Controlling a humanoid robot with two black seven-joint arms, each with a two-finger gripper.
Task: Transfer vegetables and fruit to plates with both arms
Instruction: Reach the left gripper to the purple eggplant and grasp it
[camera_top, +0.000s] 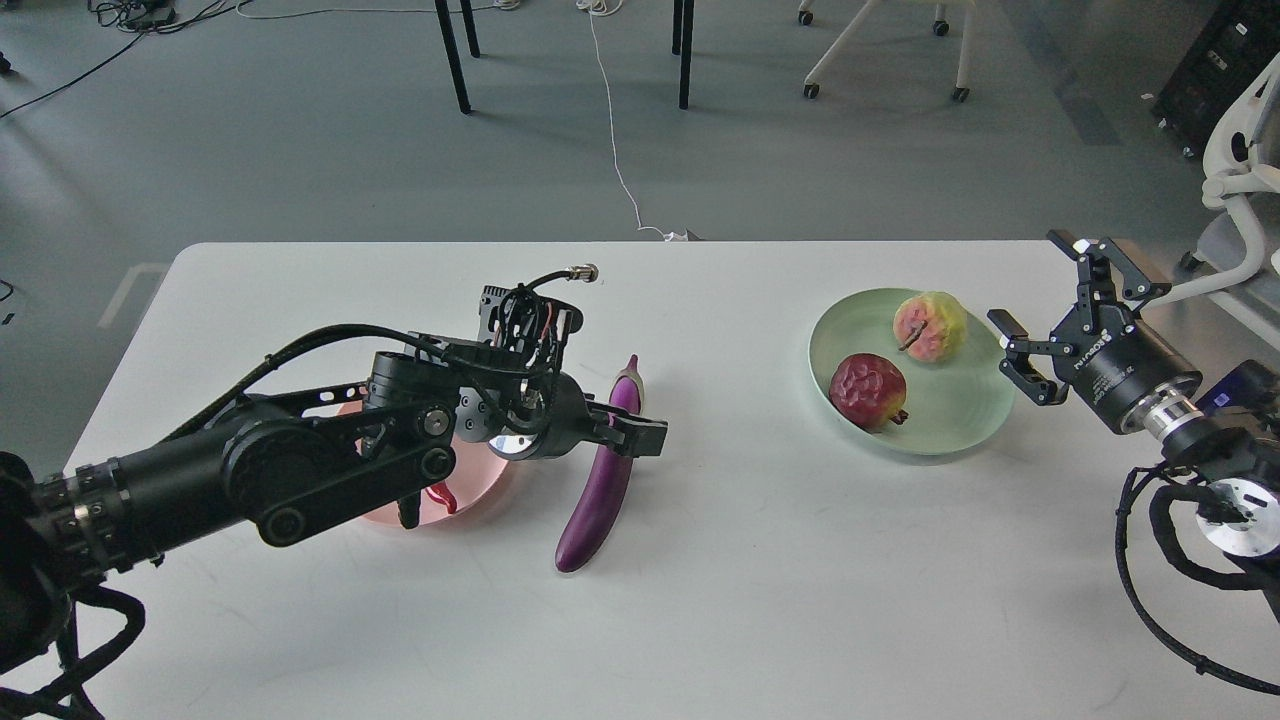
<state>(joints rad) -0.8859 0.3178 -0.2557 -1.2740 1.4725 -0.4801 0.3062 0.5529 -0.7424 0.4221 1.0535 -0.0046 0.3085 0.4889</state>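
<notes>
- While both arms reach over the white table (700, 600), the left arm (250, 470) stretches in from the left edge, covering much of the pink plate (480, 497).
- Right arm (1180, 420) enters from the right edge and stops just beside the green plate (950, 420).
- Green plate, right of centre, holds both fruits: the dark red fruit (867, 390) at its near left, the yellow-green fruit (930, 326) toward its far side, close together.
- Pink plate, left of centre, shows only a sliver with the chili (443, 497) on it, mostly hidden beneath the arm.
- Eggplant (600, 480) lies lengthwise on the table just right of the pink plate, stem end away from the camera.
- Left gripper (630, 432) sits over the eggplant's upper half; whether its jaws are closed on it cannot be told.
- Right gripper (1040, 315) has its fingers spread wide, empty, at the green plate's right rim.
</notes>
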